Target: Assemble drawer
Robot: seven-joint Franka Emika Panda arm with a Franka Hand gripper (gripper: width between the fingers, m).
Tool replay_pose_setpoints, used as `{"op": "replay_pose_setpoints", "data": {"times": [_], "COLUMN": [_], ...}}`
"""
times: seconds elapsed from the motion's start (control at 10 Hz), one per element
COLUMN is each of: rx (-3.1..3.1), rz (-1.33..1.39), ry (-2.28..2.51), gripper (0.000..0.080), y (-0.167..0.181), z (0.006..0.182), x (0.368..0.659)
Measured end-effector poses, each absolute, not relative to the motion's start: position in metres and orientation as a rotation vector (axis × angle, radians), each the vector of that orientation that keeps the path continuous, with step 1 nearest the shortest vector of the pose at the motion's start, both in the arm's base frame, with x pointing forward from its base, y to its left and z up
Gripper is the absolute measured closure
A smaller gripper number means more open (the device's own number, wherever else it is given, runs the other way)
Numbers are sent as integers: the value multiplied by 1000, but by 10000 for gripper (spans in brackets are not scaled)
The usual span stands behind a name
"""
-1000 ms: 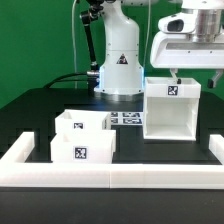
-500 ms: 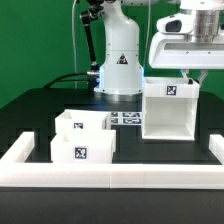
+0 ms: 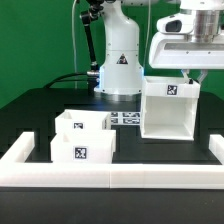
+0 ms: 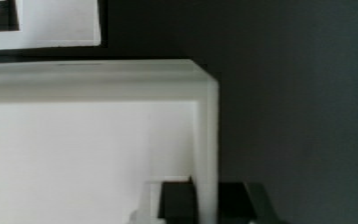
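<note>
While the black surface [image 3: 28, 118] spreads under everything, the white arm [image 3: 120, 60] stands on it at the back, off to the exterior view's left of the hand [image 3: 188, 75]. A low white border wall [image 3: 110, 178] runs along the front edge of the surface, well below and apart from the hand.

Directly under the hand stands the drawer's casing [image 3: 168, 118], a tall white box, upright, with its open face turned to the exterior camera and a black-and-white tag [image 3: 172, 91] on its top front edge. The hand sits at the casing's top, toward the side on the exterior view's right. In the wrist view one thin white wall of the casing [image 4: 87, 130] runs straight between the two dark fingers [image 4: 172, 203] of the hand [image 4: 204, 201]. No gap shows on either side, so the hand appears closed on that wall.

Well apart from the hand, lower and toward the exterior view's left, two small open-top boxes rest on the surface. The rear box [image 3: 82, 123] is just behind the front box [image 3: 82, 150], which carries a tag of its own.

Between those boxes and the casing, closer to the hand than they are, the marker board [image 3: 125, 118] lies flat.
</note>
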State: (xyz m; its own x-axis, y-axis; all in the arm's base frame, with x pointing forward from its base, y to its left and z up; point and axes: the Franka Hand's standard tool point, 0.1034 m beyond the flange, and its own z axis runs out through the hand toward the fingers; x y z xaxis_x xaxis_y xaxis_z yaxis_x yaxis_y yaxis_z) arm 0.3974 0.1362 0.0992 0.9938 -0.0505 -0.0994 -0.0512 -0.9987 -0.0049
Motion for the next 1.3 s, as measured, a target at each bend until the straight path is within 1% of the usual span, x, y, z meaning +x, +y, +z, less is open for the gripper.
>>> {"op": "replay_pose_setpoints", "data": {"times": [0.2,0.3,0.7,1.0,1.3], "rx": [-3129,-3125,-3103,-3091,-3076], "rz": [156,149,87,20,-59], "ry": [81,43,64,125,179], "gripper": [762,762,762,762,762], "y": [136,131,114,100,96], "z": [99,99,100,100,100], "x": [398,405,463,512,555]}}
